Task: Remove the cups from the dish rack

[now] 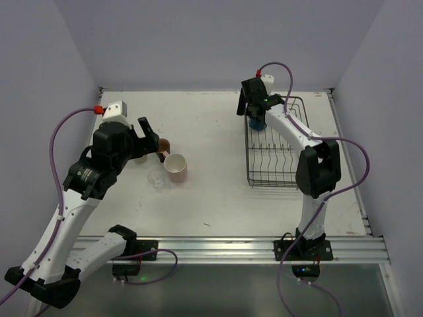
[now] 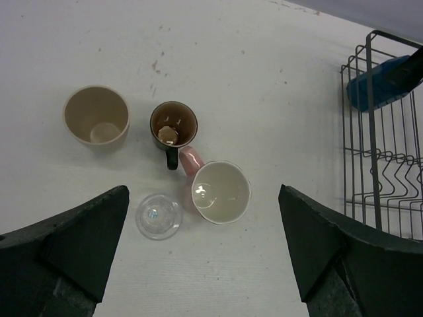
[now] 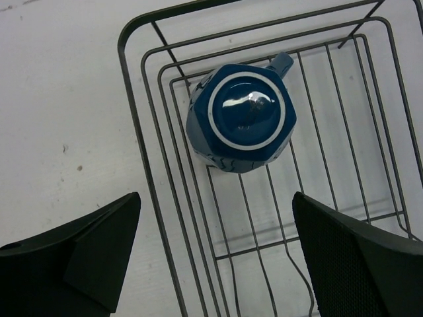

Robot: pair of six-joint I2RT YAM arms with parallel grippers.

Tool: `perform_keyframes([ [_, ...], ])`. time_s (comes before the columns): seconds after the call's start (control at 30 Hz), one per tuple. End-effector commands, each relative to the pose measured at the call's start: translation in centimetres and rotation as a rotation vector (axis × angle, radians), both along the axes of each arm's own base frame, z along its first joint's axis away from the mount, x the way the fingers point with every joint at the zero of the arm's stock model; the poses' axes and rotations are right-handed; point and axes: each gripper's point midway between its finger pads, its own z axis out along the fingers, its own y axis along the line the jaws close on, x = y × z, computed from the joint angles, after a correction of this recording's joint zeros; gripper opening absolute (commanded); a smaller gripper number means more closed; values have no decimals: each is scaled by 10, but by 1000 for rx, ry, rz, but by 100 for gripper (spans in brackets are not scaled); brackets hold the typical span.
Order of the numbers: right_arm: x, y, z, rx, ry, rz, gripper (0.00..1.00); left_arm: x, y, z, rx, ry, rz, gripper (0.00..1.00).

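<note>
The dark wire dish rack (image 1: 250, 158) stands at the right of the table. One blue mug (image 3: 242, 117) rests upside down in its far left corner (image 1: 256, 123). My right gripper (image 3: 216, 205) hovers open above the rack's left rim (image 3: 153, 191), just short of the mug, holding nothing (image 1: 254, 105). On the table to the left stand a cream-beige mug (image 2: 96, 115), a dark brown mug (image 2: 174, 125), a pale pink cup (image 2: 221, 192) and a small clear glass (image 2: 158, 216). My left gripper (image 2: 203, 218) hangs open and empty above them (image 1: 152, 135).
Grey walls close the table in at the back and both sides. A metal rail (image 1: 225, 247) runs along the near edge. In the left wrist view the rack (image 2: 371, 132) shows at the far right, apart from the group of cups.
</note>
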Motion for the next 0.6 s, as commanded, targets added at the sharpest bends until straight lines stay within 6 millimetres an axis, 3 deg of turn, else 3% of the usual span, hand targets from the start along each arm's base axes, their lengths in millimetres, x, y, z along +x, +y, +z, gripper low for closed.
perform_keyframes([
  [0.0,17,-14,11,62,-106,-179,99,8,-6,4,0,-37,-36,99],
  [0.2,24,-18,1,102,-110,-304,99,14,-12,-5,3,-22,-53,99],
  [0.57,42,-24,-16,99,-118,-379,99,14,-11,0,20,-37,-62,99],
])
